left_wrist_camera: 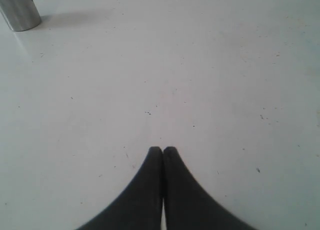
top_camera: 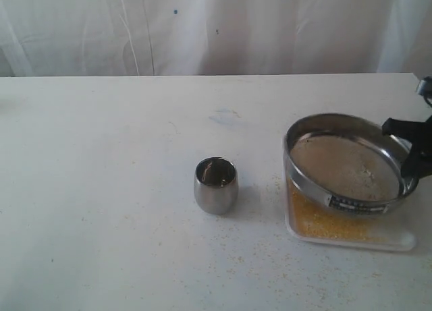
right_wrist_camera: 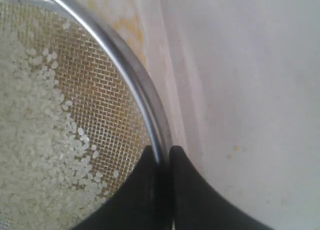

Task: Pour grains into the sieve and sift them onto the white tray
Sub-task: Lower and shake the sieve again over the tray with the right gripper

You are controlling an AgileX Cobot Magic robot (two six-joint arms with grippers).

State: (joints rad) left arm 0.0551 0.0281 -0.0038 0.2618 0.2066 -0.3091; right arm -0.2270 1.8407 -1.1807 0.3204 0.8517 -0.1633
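white tray (top_camera: 399, 242) under sieve (top_camera: 308, 185), right pincer (right_wrist_camera: 162, 157) cropped

The right gripper (right_wrist_camera: 165, 152) has its two dark fingers (right_wrist_camera: 145, 185) pinched on the steel rim of the sieve (right_wrist_camera: 125, 65), one inside the ring and one outside. Whitish grains (right_wrist_camera: 35, 140) lie spread over the fine mesh (right_wrist_camera: 105, 110), thinning out toward the rim, and a golden-yellow colour shows through the bare wire there. Just outside the ring is a strip of the white tray (right_wrist_camera: 150, 45), dusted yellow, and past its low edge lies the pale desk (right_wrist_camera: 260, 90).
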